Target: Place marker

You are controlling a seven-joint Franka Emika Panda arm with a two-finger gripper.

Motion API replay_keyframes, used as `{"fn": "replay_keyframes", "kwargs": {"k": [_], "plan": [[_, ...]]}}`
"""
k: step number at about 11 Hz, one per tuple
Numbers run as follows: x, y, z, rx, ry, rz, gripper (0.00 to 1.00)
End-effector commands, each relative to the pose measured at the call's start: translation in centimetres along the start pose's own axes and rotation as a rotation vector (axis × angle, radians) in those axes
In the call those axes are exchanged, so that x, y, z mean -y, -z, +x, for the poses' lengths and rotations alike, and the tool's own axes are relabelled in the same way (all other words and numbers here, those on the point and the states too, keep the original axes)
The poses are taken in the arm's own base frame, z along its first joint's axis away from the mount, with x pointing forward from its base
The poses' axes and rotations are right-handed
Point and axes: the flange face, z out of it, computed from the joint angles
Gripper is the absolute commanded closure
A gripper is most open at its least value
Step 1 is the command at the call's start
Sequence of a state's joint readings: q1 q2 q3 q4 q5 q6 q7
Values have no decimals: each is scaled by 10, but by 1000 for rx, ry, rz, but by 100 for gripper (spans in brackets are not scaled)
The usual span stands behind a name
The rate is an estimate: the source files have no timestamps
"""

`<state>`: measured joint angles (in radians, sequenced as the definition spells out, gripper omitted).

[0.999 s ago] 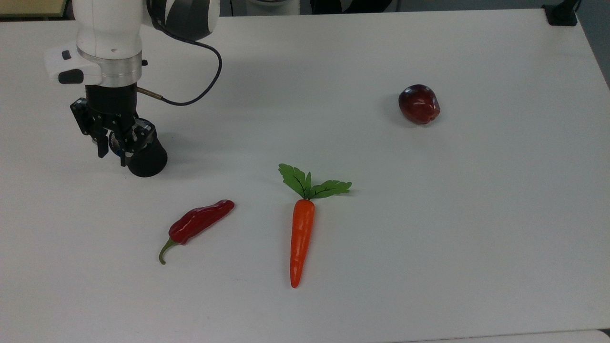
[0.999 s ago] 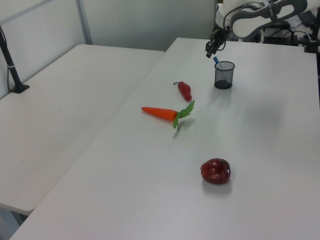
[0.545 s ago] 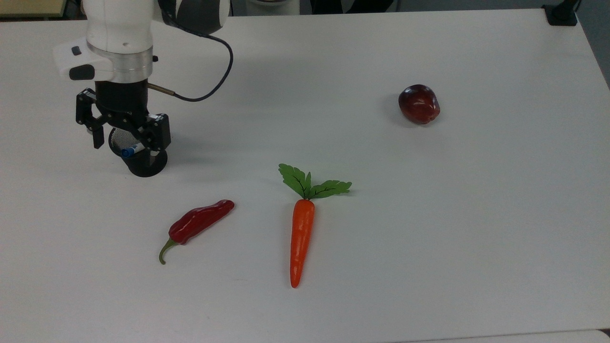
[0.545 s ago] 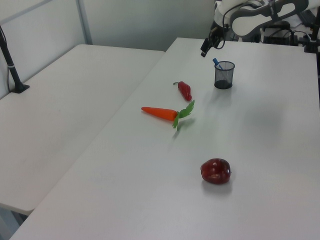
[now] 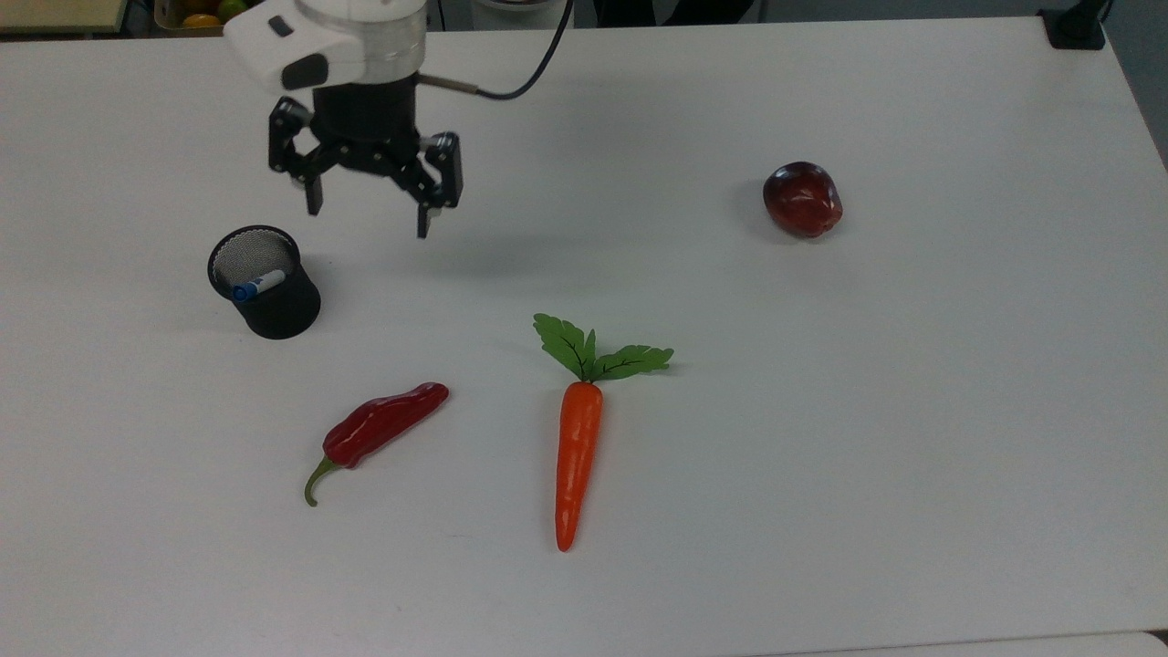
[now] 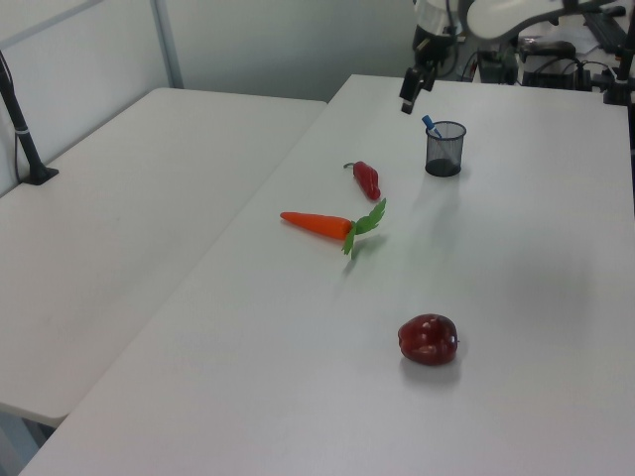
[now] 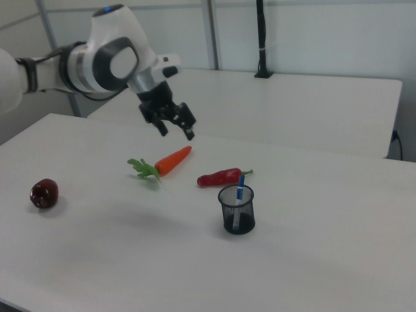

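The marker stands tilted inside a black mesh cup, its blue cap poking above the rim; the marker and cup also show in the right view, and the marker in the cup in the left view. My gripper hangs open and empty above the table, up and to the right of the cup in the top view, well apart from it. In the right view the gripper is high above the carrot; the left view shows the gripper left of the cup.
A red chili pepper and an orange carrot with green leaves lie near the front of the white table. A dark red apple sits at the top view's right. A second table stands beside this one.
My gripper, open over the cup half a second ago, has risen and moved to the top view's right, away from the cup. The marker stays in the cup.
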<state>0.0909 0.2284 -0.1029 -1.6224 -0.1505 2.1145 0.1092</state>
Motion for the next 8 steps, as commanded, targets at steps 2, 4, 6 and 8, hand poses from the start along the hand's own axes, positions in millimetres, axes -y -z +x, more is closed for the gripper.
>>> {"fn": "replay_keyframes", "kwargs": {"k": [2,4,6,8], "plan": [[28,85,-55,181,129,13,0],[39,107,-74,245,152,28,0],[40,111,-79,265,145,57,0],[40,110,-77,262,145,57,0]]}}
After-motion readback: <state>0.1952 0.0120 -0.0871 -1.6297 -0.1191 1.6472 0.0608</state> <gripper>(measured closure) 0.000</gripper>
